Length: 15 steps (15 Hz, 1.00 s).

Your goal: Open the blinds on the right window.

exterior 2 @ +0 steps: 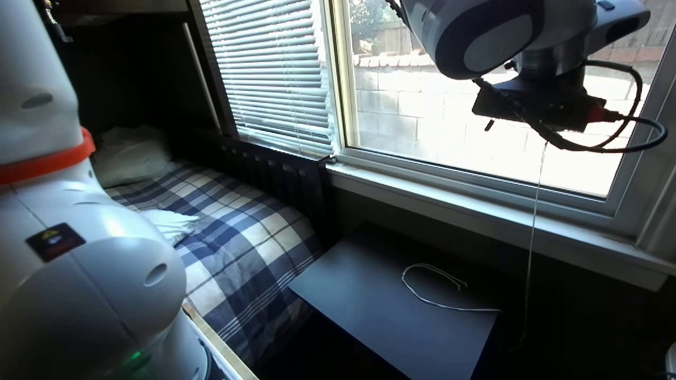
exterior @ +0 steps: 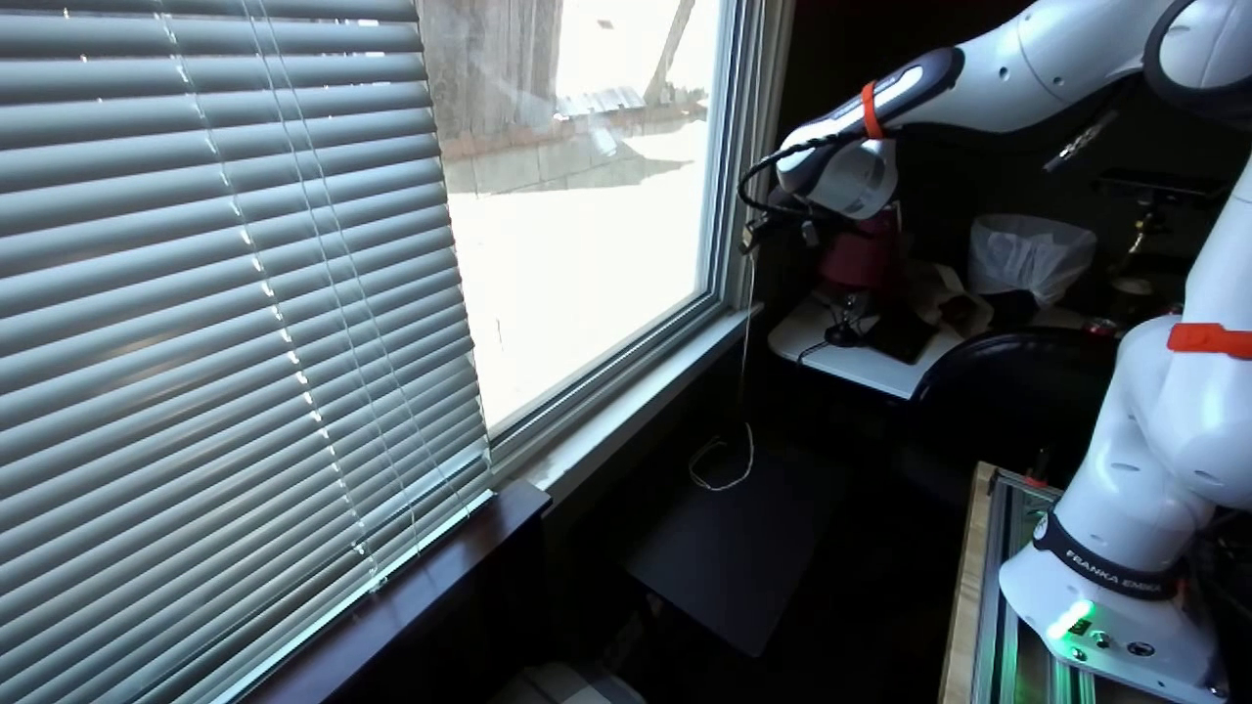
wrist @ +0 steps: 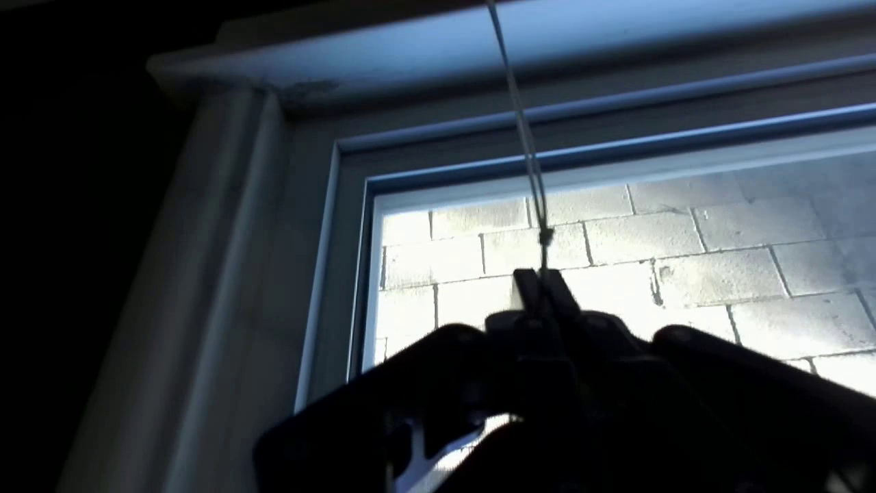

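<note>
The right window (exterior: 587,293) shows bright glass in both exterior views (exterior 2: 401,111) and in the wrist view (wrist: 458,263). No lowered slats cover its visible part; its own blinds are out of view. A thin pale cord (exterior: 749,323) hangs in front of this window's corner; it also shows in an exterior view (exterior 2: 535,211) and in the wrist view (wrist: 523,130). My gripper (wrist: 544,281) is shut on the cord, with a small knot just beyond the fingertips. In an exterior view my gripper (exterior: 750,238) is small and dark; elsewhere the wrist hides its fingers.
Lowered grey-white slats (exterior: 245,293) cover the neighbouring window, also in an exterior view (exterior 2: 274,74). A pale sill (exterior 2: 449,203) runs below. A looped cord piece (exterior 2: 433,303) lies on a black table (exterior 2: 369,311). A bed (exterior 2: 237,237) and a white desk (exterior: 851,357) stand nearby.
</note>
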{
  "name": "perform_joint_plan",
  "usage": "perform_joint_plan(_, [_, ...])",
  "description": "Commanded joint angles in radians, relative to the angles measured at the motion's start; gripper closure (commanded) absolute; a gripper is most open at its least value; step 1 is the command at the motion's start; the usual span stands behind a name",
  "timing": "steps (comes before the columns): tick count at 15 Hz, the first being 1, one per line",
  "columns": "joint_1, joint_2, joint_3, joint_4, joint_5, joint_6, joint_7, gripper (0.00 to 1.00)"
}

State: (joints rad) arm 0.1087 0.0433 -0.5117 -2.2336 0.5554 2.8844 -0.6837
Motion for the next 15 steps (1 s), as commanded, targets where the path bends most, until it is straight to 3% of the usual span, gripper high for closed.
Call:
perform_joint_plan(1, [-0.019, 0.109, 0.004, -0.034, 0.069, -0.055, -0.067, 1.0])
perform_joint_plan(11, [-0.081, 0.349, 0.038, 0.014, 0.082, -0.074, -0.075, 1.0])
perform_joint_plan(12, [-0.079, 0.353, 0.033, 0.023, 0.058, -0.098, -0.058, 0.73])
perform_joint_plan(13, [-0.078, 0.355, 0.033, 0.031, 0.047, -0.12, -0.051, 0.72])
perform_joint_plan(15, [-0.063, 0.362, 0.014, 0.034, 0.017, -0.181, -0.028, 0.59])
